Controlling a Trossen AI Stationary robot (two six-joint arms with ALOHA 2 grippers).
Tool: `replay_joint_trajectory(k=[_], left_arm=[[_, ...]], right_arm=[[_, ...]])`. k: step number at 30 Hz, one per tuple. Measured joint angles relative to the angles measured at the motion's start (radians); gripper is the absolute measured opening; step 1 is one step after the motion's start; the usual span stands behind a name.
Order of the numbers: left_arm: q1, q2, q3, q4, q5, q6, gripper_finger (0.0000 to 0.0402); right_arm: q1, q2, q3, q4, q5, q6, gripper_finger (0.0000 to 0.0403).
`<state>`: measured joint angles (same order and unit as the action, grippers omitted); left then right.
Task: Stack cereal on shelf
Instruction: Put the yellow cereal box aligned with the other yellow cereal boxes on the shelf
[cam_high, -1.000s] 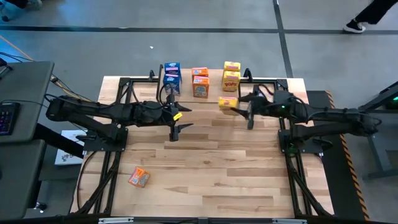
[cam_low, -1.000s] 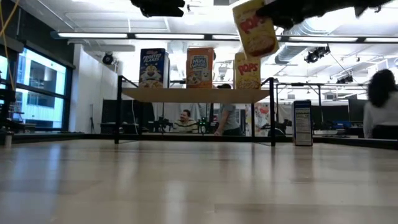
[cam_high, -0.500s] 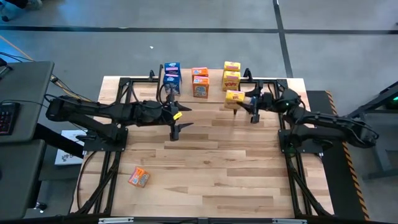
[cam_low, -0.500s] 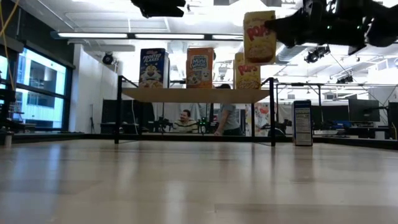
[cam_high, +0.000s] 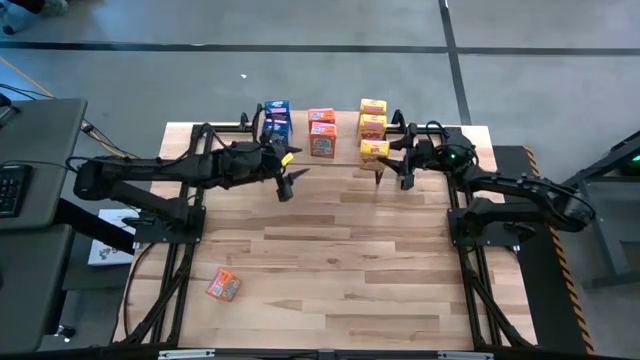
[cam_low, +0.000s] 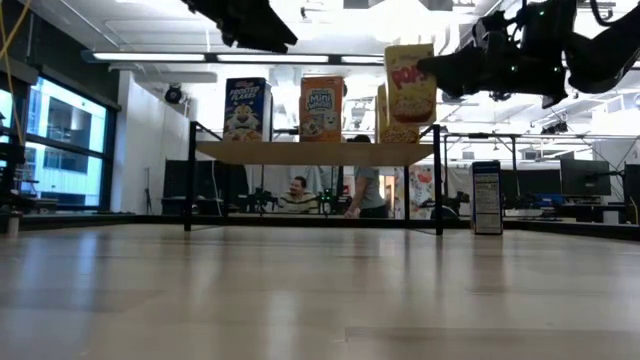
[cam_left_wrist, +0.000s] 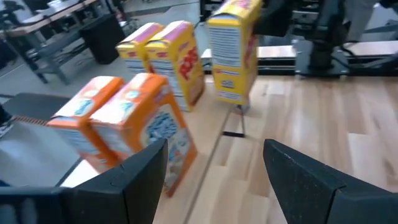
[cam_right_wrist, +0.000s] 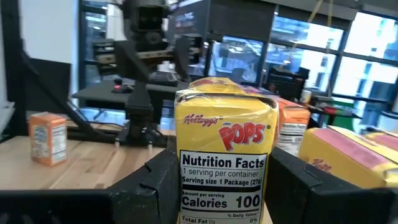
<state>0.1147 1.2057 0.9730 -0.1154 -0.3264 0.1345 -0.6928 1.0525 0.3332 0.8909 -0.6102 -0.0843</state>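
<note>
Now the right pincer (cam_high: 392, 165), clamped on a yellow cereal box (cam_high: 373, 150), still holds it in the air just above the front edge of the shelf (cam_low: 315, 152), just ahead of two yellow boxes (cam_high: 372, 116) standing there. Meanwhile the left pincer (cam_high: 287, 180), fingers spread and empty, has drawn back toward the shelf, and beyond it stand the blue boxes (cam_high: 276, 118) and orange boxes (cam_high: 322, 132). The high and right wrist views show a stray orange box (cam_high: 224, 286) lying far in front of the left pincer on the counter (cam_high: 340, 270); only the low view catches a blue box (cam_low: 485, 197) standing past the shelf leg
</note>
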Motion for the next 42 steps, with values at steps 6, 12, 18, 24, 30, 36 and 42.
replay_joint_trajectory(k=[6, 12, 18, 24, 30, 36, 42], left_arm=[[0.037, 0.000, 0.000, 0.000, 0.000, 0.000, 0.0255], [0.041, 0.000, 0.000, 0.000, 0.000, 0.000, 0.0255], [0.041, 0.000, 0.000, 0.001, 0.000, 0.000, 0.0255], [0.041, 0.000, 0.000, 0.001, 0.000, 0.000, 0.0255], [0.041, 0.000, 0.000, 0.001, 0.001, 0.000, 0.0255], [0.041, 0.000, -0.001, 0.001, 0.001, 0.000, 0.0255], [0.041, 0.000, -0.001, 0.001, 0.001, 0.000, 0.0255]], right_arm=[[-0.044, 0.069, 0.000, 0.075, -0.035, 0.026, 0.0173], [-0.070, 0.125, 0.000, 0.125, -0.043, 0.028, 0.0173], [-0.073, 0.159, 0.028, 0.123, -0.054, 0.025, 0.0173], [-0.073, 0.167, 0.059, 0.077, -0.055, 0.019, 0.0173], [-0.073, 0.167, 0.059, 0.046, -0.053, -0.021, 0.0173], [-0.073, 0.167, 0.059, 0.036, -0.037, -0.048, 0.0173], [-0.077, 0.167, 0.059, 0.034, 0.004, -0.053, 0.0173]])
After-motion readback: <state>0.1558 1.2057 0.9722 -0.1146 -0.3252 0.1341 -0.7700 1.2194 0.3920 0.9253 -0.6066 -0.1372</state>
